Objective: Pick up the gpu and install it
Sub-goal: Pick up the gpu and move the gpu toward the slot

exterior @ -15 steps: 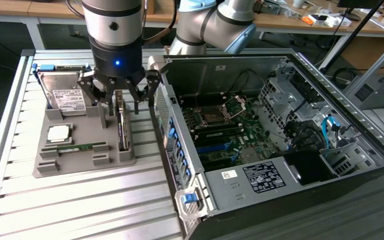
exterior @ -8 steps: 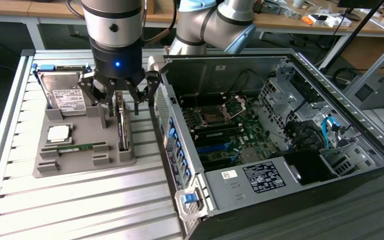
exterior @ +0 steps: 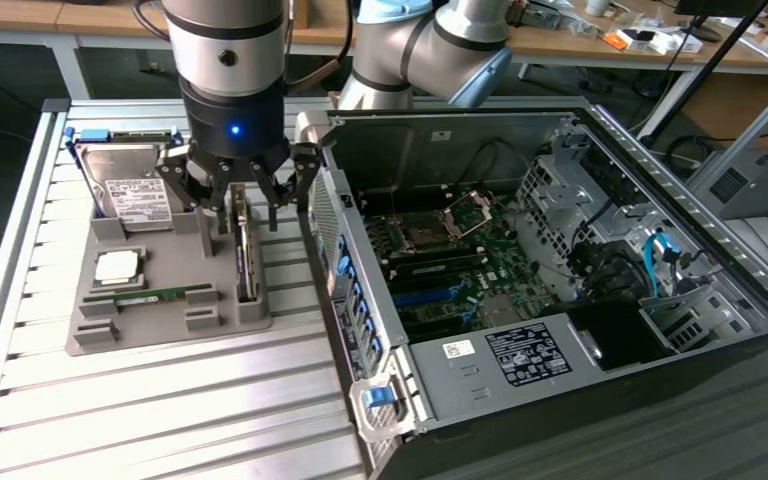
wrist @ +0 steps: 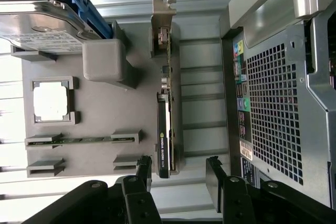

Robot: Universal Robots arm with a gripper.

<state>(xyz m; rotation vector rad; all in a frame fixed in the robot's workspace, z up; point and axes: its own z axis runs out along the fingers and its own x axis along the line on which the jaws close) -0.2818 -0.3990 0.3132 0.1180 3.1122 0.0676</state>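
- The gripper (exterior: 241, 208) is being held wide open, with its jaws spread and nothing being gripped between them.
- It is being carried by the arm (exterior: 231, 60) above the tray (exterior: 151, 325), to the exterior view's left of the case (exterior: 411, 150).
- The gpu (exterior: 244, 258) is being held upright on its long edge in a tray slot, along the tray side nearest the case. It is not yet being lifted or installed.
- In the wrist view, the gpu (wrist: 164, 129) is being seen edge-on below the gap between the fingers (wrist: 144, 169). It is lying nearer one finger than the other, with space being left on both sides and no contact being shown.
- Its silver bracket (wrist: 163, 14) is being shown at the tray end where the hard drive (wrist: 37, 24) is being held, away from the gripper (wrist: 178, 167).
- A square chip (exterior: 117, 265) is being held flat and a memory stick (exterior: 157, 296) upright in other tray recesses, apart from the gpu.
- The tray and the case are being borne side by side by the slatted table (exterior: 157, 420).
- The case is being shown lying on its side, open, with its board facing up.
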